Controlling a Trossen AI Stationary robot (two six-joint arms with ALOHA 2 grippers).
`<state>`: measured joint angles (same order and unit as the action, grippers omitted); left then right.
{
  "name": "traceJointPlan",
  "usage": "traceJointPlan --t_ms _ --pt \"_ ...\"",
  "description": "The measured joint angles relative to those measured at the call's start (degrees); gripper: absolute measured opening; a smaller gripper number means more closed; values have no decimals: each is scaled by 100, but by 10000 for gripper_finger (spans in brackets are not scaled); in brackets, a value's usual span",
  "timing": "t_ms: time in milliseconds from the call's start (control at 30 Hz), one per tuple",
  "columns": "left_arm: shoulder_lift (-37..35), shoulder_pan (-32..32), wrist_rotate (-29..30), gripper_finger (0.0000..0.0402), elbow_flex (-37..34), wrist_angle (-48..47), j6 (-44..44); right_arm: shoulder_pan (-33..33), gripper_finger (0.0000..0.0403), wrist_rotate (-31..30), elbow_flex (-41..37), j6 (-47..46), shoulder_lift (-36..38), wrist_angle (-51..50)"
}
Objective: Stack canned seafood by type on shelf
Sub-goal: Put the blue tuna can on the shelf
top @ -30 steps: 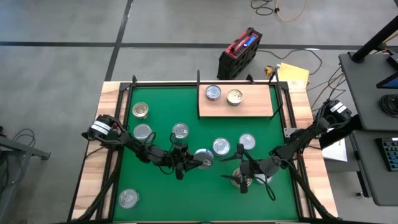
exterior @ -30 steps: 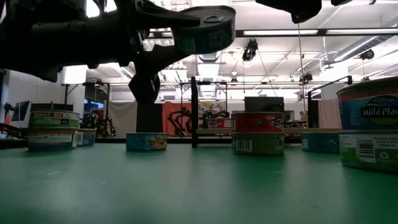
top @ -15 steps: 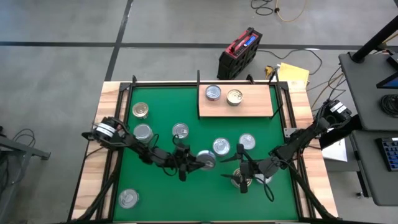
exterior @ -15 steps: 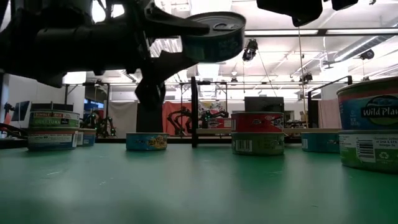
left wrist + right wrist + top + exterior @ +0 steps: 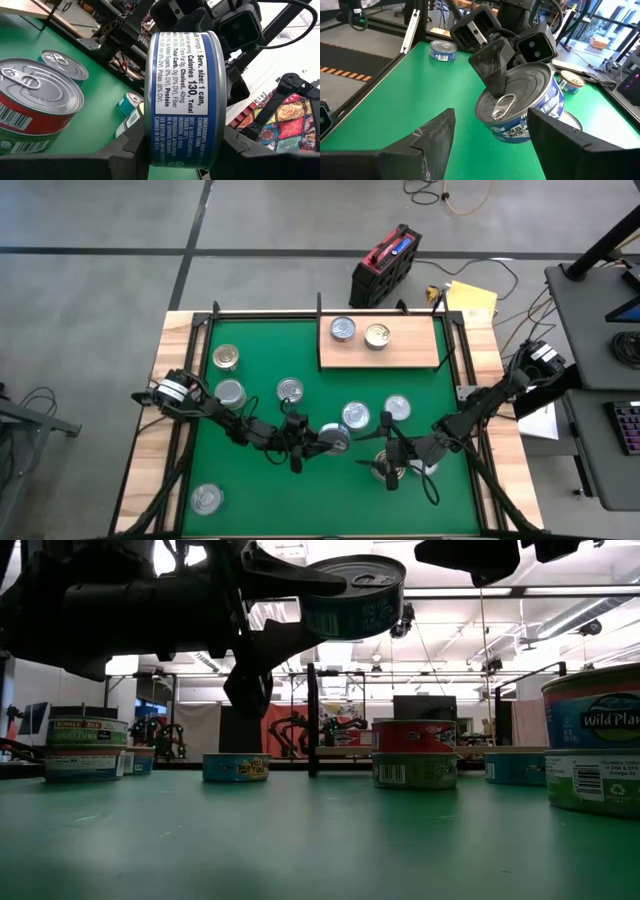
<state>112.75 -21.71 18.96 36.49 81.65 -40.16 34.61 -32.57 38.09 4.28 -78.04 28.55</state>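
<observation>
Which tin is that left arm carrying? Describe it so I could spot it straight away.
Start at the green mat and follow the left arm to its end effector near the mat's middle. The tin it grips has a blue side with nutrition print and a silvery pull-tab lid. It alone hangs in the air; the others sit on surfaces.

You can see a big green mat (image 5: 260, 340) lying on a wooden table (image 5: 177, 330). On the grey floor (image 5: 100, 240) past the table, at about twelve o'clock, sits a black and red box (image 5: 385, 265). Just beside it, at about one o'clock, lies a yellow thing (image 5: 472, 300) with cables near it. At three o'clock you can see a grey desk (image 5: 590, 320).
</observation>
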Motion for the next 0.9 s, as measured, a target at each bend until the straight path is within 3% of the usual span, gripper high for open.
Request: traceJointPlan --t_ms 633,900 --pt "-4 0 -21 121 -20 69 30 0 242 -68 0 141 0 -44" --pt "-67 -2 -559 121 -343 840 -623 2 229 -106 285 625 2 -257"
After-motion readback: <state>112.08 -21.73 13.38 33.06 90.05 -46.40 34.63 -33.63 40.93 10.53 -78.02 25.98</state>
